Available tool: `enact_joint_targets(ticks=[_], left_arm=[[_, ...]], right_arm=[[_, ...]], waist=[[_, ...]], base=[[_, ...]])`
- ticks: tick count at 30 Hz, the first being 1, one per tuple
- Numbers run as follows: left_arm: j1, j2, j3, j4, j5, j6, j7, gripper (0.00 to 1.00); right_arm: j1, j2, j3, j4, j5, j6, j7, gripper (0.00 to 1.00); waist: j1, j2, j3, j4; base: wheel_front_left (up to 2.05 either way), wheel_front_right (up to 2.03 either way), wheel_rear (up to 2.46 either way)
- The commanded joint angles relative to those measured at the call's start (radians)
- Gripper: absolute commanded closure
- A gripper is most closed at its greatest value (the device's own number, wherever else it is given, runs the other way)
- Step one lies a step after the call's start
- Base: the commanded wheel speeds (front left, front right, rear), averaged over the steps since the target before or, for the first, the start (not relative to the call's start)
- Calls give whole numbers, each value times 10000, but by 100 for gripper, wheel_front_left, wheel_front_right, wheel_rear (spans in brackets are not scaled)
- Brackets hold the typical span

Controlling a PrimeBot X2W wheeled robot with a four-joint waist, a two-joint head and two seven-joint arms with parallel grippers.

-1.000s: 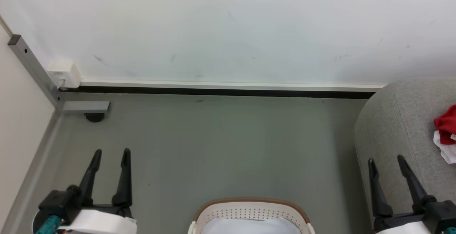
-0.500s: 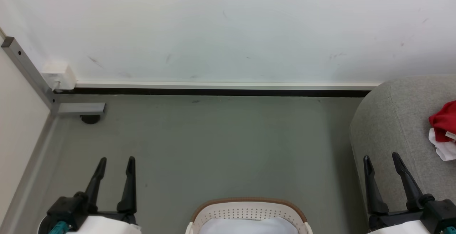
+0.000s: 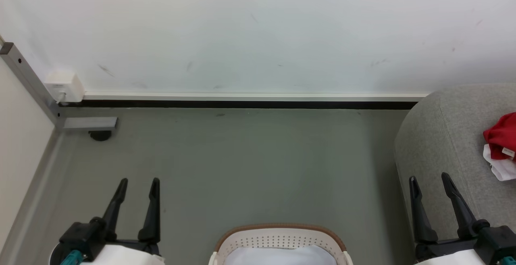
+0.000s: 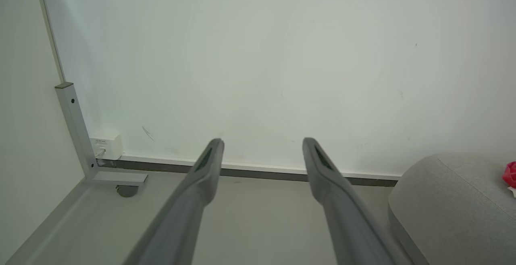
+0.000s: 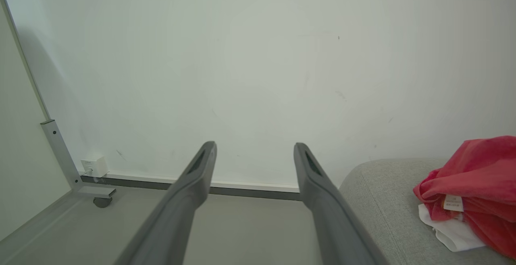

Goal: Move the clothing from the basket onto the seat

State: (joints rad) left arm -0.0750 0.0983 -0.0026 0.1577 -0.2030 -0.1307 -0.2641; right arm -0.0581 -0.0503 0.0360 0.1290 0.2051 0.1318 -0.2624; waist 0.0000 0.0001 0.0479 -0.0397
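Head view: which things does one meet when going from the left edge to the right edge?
Small white wall box → left gripper with open dark fingers → oval white perforated plastic basket with brown rim → right gripper with open dark fingers → soft red and white clothing.

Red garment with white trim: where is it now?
The red garment lies on the grey woven seat at the head view's right edge, beyond the right gripper, apart from the white perforated basket.

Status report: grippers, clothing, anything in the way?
Both open, empty: left gripper, right gripper. Red clothing lying on the seat; the basket low in frame, inside mostly unseen. Nothing seen in the way.
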Motion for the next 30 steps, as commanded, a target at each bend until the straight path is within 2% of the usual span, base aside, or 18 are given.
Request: enact_joint_targets(ticks=[1, 14, 21, 30], left_arm=[[-54, 69, -9, 4, -94, 5, -4, 0], [-381, 332, -603, 198, -407, 4, -4, 0], [-1045, 956, -1924, 1110, -732, 9, -4, 0], [-2248, 1768, -4467, 3112, -1271, 8, -4, 0]], right_arm=[[-49, -4, 23, 7, 89, -22, -34, 0], [-386, -5, 120, 84, -143, -22, -33, 0], [-860, -8, -93, 73, -223, -22, -33, 0], [-1328, -9, -249, -346, 208, -22, -34, 0]], waist=[[0, -1, 12, -28], [0, -1, 524, -447], [0, -1, 1344, -947], [0, -1, 2443, -1671]], base=[[0, 0, 0], [0, 0, 0], [0, 0, 0], [0, 0, 0]])
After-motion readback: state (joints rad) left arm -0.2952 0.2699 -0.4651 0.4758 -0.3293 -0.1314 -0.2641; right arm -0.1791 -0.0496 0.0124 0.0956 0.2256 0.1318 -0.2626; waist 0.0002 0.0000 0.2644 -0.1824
